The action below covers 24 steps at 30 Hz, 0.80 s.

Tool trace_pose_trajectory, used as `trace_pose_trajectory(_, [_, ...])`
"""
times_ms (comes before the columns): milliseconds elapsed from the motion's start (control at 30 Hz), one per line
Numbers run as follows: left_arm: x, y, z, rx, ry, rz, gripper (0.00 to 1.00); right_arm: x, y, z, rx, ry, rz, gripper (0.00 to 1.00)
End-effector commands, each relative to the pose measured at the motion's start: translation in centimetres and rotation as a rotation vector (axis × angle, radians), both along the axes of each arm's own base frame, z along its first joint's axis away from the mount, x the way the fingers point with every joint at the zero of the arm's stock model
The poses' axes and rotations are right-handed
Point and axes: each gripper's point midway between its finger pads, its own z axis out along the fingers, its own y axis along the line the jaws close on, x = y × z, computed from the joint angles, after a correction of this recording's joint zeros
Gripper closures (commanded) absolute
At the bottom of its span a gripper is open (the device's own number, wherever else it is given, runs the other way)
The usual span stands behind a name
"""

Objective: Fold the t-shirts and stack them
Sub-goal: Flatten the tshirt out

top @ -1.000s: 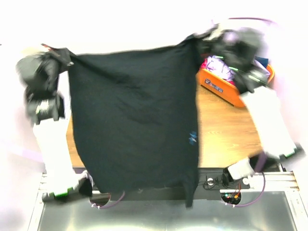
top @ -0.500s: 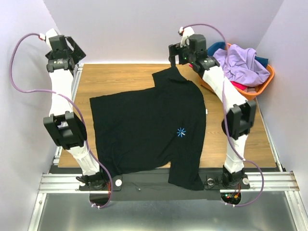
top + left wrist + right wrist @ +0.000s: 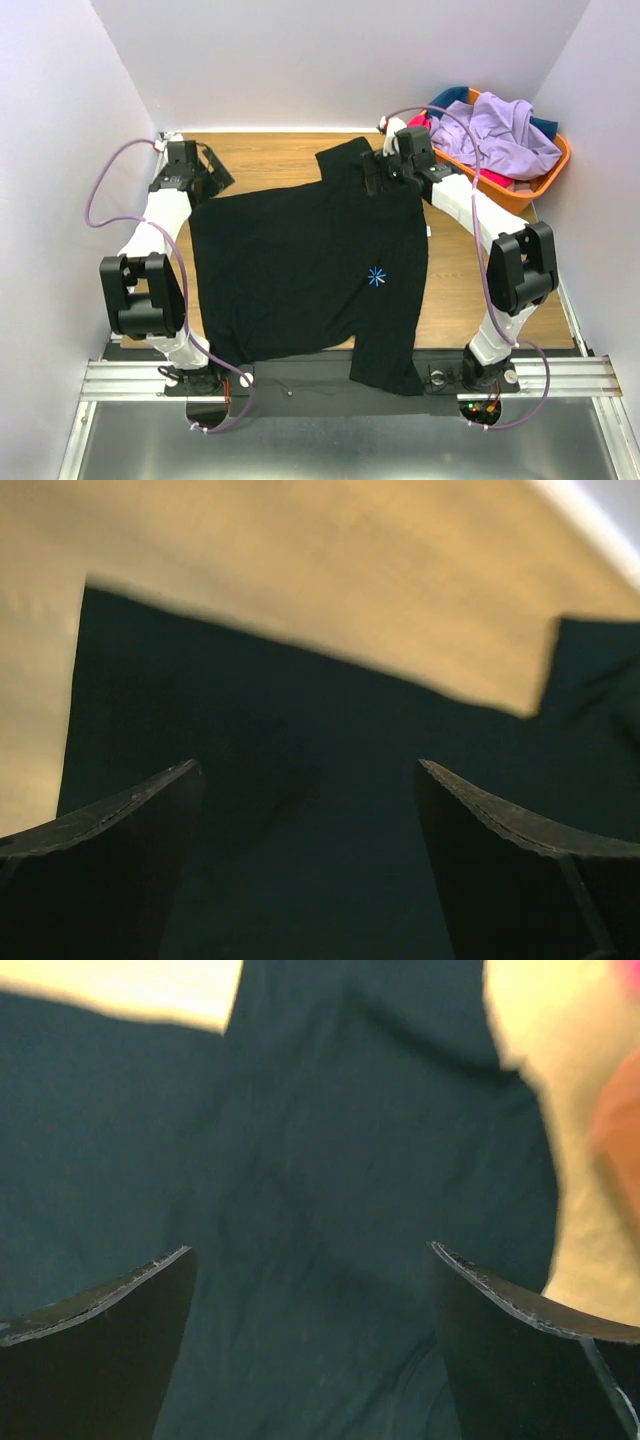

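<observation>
Moved: both arms have dropped from their raised pose of half a second ago; the left hand (image 3: 203, 168) has come down to the shirt's far-left corner, and the right hand (image 3: 376, 176) has come down to its far-right shoulder.
Tabletop (image 3: 480, 290): wood, carrying the shirt and the basket.
Black t-shirt (image 3: 300, 270): spread flat across the middle, with its near hem draped over the near edge.
Basket (image 3: 520, 202): orange, at the far-right corner, piled above its rim.
Basket contents: a lavender shirt (image 3: 500, 130) on top, a teal shirt (image 3: 546, 128) behind it and a pink-red shirt (image 3: 493, 178) underneath (only its edge shows).
Left hand: fingers spread wide and gripping nothing, black cloth below them.
Right hand: likewise wide and empty over the cloth.
Logo (image 3: 377, 276): a light-blue starburst, visible only from the top view.
Label (image 3: 430, 232): a white speck at the shirt's right edge.
Wrist views: both are blurred; the right one catches an orange-pink smear at its right edge.
</observation>
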Motion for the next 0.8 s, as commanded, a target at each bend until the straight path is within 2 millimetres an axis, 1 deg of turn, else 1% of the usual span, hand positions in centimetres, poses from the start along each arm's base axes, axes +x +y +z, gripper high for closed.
trace_pose_trajectory(0, [-0.5,0.0,-1.0,-0.034,0.002,0.024,0.01,-1.4,1.1,-1.6,0.061,0.055,0.043,0.0])
trace_pose_trajectory(100, [-1.0,-0.3,-3.4,-0.044,0.065,0.011,0.01,-2.0,1.1,-3.7,0.056,0.108,0.045,0.0])
trace_pose_trajectory(133, [-1.0,-0.4,-3.8,-0.049,0.074,0.009,0.01,-2.3,1.0,-4.7,0.05,0.127,0.047,0.0])
trace_pose_trajectory(167, [-1.2,-0.6,-4.9,-0.059,0.1,0.0,0.01,-2.3,1.0,-5.6,0.045,0.145,0.045,0.0])
trace_pose_trajectory(233, [-1.1,-0.8,-5.7,-0.071,0.107,-0.004,0.01,-2.4,1.1,-6.7,0.038,0.171,0.049,0.0])
trace_pose_trajectory(267, [-1.0,-1.0,-6.5,-0.078,0.124,-0.01,0.02,-2.4,1.2,-7.9,0.031,0.194,0.047,0.0])
trace_pose_trajectory(333, [-0.7,-1.1,-7.4,-0.084,0.138,-0.018,0.01,-2.4,1.2,-8.8,0.024,0.211,0.046,0.0])
trace_pose_trajectory(367, [-0.5,-1.2,-8.4,-0.09,0.158,-0.022,0.01,-2.3,1.2,-10.0,0.018,0.235,0.043,0.0])
trace_pose_trajectory(433, [-0.4,-1.4,-9.5,-0.098,0.181,-0.027,0.01,-2.3,1.2,-10.9,0.013,0.254,0.04,0.0])
trace_pose_trajectory(467, [-0.3,-1.5,-10.5,-0.102,0.203,-0.03,0.02,-2.2,1.3,-11.8,0.009,0.271,0.039,0.0])
trace_pose_trajectory(533, [-0.1,-1.4,-11.7,-0.101,0.228,-0.03,0.02,-2.2,1.6,-13.0,0.007,0.297,0.045,0.0])
trace_pose_trajectory(633, [0.1,-1.3,-13.0,-0.095,0.254,-0.03,0.01,-2.1,1.8,-14.2,0.004,0.32,0.046,0.0])
trace_pose_trajectory(667, [0.2,-1.1,-13.7,-0.094,0.271,-0.028,0.01,-2.2,2.1,-14.7,0.002,0.329,0.051,0.0])
trace_pose_trajectory(733, [0.4,-0.7,-14.6,-0.093,0.288,-0.022,0.02,-2.2,2.7,-15.8,0.01,0.356,0.06,0.0])
trace_pose_trajectory(767, [0.3,-0.4,-15.5,-0.093,0.309,-0.015,0.02,-2.4,3.1,-16.2,0.011,0.366,0.071,0.0])
